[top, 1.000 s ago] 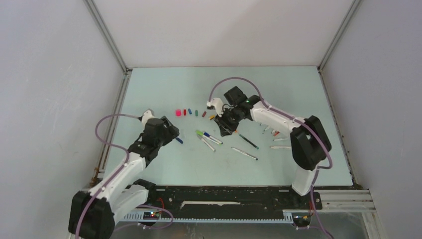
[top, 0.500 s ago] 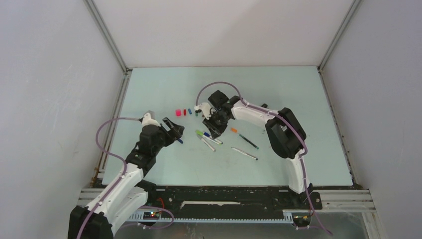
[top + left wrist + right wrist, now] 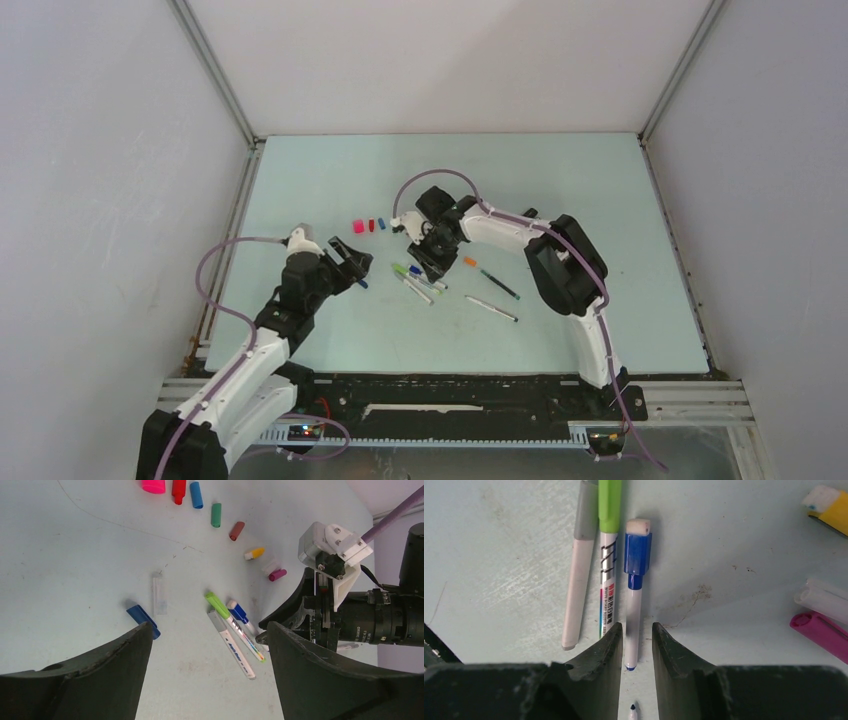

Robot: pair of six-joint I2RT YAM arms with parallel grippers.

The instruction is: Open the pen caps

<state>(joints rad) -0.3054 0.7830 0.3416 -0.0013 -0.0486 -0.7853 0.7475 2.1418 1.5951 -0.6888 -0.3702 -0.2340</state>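
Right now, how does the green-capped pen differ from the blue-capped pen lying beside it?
The green-capped pen has a bright green cap; the blue-capped pen a dark blue one with a white end. The green-capped pen's barrel has printing; the blue-capped pen's is plain white. The blue-capped pen's tail lies between the right gripper's fingers; the green-capped pen lies beside them. Both are capped, lying parallel.

walls [image 3: 100,150]: plain white | table [image 3: 330,170]: pale blue-green | light: even

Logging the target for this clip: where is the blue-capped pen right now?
In the right wrist view, the blue-capped pen lies with its barrel end between the fingertips of the right gripper, directly right of the green-capped pen.
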